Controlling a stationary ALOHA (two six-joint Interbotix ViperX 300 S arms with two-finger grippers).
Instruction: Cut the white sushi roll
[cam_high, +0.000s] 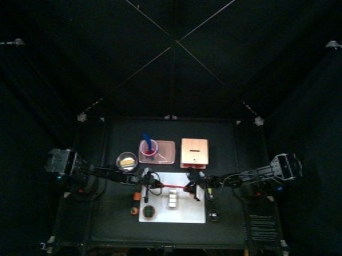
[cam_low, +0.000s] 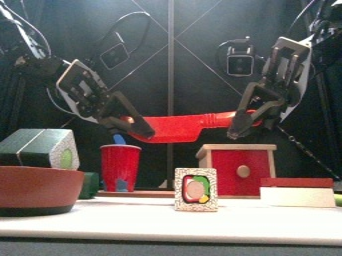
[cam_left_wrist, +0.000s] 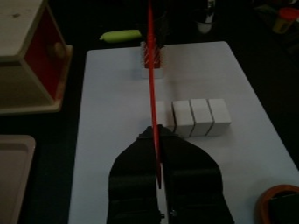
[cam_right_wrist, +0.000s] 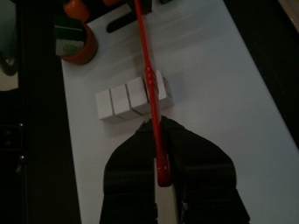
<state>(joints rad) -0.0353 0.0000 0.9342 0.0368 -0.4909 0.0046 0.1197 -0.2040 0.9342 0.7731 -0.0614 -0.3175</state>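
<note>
Both claws, left (cam_left_wrist: 158, 140) and right (cam_right_wrist: 158, 144), pinch the red cutter (cam_low: 174, 126) (no readable writing).

The white sushi roll (cam_left_wrist: 198, 117) is seen as a short, pale whitish block lying flat on the white rectangular board (cam_left_wrist: 117, 105), near the board's middle. Its top is marked by thin seams into several square-looking segments set side by side in one row (cam_right_wrist: 131, 100). Its sides look plain and unmarked. It is crossed at one end by a thin red blade (cam_left_wrist: 153, 96).
</note>
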